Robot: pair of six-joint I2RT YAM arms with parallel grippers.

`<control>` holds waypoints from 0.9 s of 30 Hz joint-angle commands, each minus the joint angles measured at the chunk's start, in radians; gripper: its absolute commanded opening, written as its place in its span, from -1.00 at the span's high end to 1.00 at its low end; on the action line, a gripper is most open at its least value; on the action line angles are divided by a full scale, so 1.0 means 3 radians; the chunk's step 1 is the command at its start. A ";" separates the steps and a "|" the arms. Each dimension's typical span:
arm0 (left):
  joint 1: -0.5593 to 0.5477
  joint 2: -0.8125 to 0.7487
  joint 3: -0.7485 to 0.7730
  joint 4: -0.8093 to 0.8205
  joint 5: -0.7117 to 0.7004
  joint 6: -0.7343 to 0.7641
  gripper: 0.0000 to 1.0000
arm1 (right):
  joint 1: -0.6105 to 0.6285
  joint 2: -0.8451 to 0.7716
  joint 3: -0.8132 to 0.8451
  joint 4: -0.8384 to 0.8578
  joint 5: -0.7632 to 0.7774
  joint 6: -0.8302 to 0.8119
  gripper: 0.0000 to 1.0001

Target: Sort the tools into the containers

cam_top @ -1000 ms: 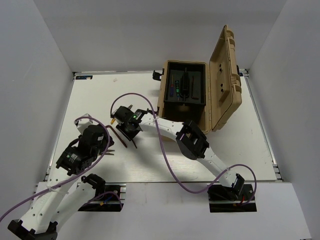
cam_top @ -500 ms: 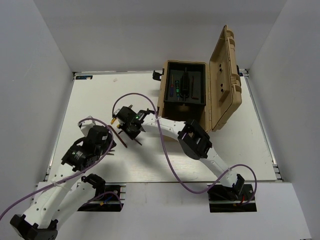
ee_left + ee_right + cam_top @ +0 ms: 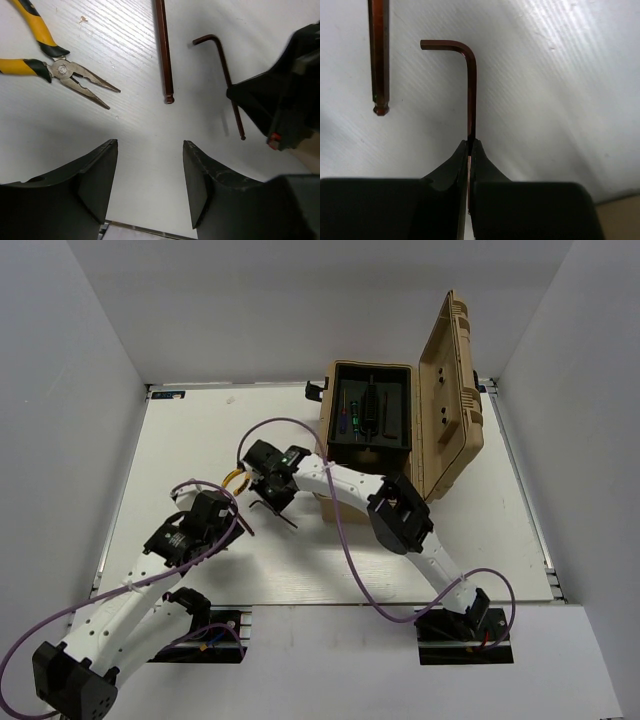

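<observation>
Now | right gripper [image 3: 470,143] pinched tight on bent rod [image 3: 472,90] | left gripper [image 3: 150,150] spread wide, holding nothing

You see a white wood-grain tabletop [image 3: 145,125] directly under the left gripper [image 3: 150,150] and the right gripper [image 3: 470,142], spreading all round both. Plain white enclosure walls [image 3: 90,360] rise left, right and ahead of them. A thin silver table-edge rail [image 3: 527,502] runs well right of the right gripper.

Glossy reddish metal rod [image 3: 471,90] on matt, grained table [image 3: 560,75].
</observation>
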 commanded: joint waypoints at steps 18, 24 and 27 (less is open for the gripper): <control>0.0015 0.0045 -0.0132 0.0269 -0.0066 -0.0215 -0.30 | -0.0265 -0.0939 0.0558 -0.0106 -0.1222 0.0256 1.00; 0.0015 0.0550 -0.0240 0.0718 -0.0168 -0.0215 -0.30 | -0.0428 -0.1088 0.0676 -0.0076 -0.0169 0.0102 1.00; 0.0015 0.1044 -0.0118 0.0893 -0.0209 -0.0215 -0.30 | -0.0587 -0.1261 0.0574 -0.0005 0.0276 0.0041 1.00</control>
